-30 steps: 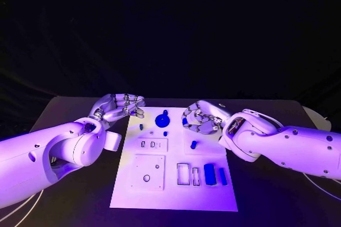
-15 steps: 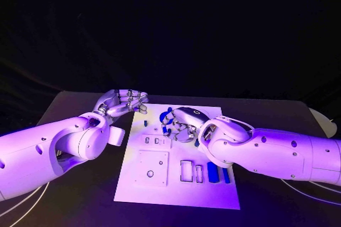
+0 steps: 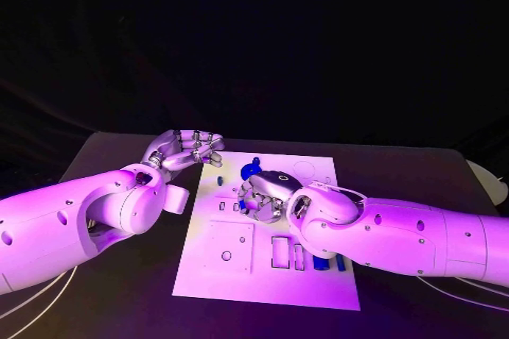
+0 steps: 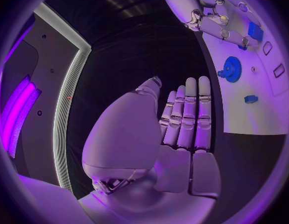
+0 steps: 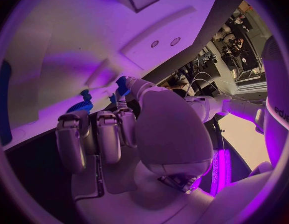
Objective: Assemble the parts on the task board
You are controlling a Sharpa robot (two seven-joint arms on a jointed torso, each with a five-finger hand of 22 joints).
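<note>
The white task board (image 3: 228, 273) lies in the middle of the table. A blue gear (image 3: 251, 168) sits near its far edge, with a small blue peg (image 3: 221, 180) beside it. My right hand (image 3: 265, 197) hovers over the board's middle with fingers curled, and a small blue part (image 5: 122, 84) shows pinched at its fingertips. Two blue blocks (image 3: 321, 262) peek out beneath my right forearm. My left hand (image 3: 187, 148) hangs off the board's far left corner, fingers extended side by side and holding nothing. The left wrist view shows the gear (image 4: 230, 67) and my right hand (image 4: 213, 15).
The board carries several rectangular slots (image 3: 278, 251) and a raised square plate (image 3: 226, 241) on its near half. My right forearm (image 3: 393, 232) covers the board's right side. Bare black table (image 3: 117, 295) lies left of the board.
My right hand has swung from the board's far right edge to over its middle, carrying the blue part. The left hand has barely moved. The camera view has shifted a little.
</note>
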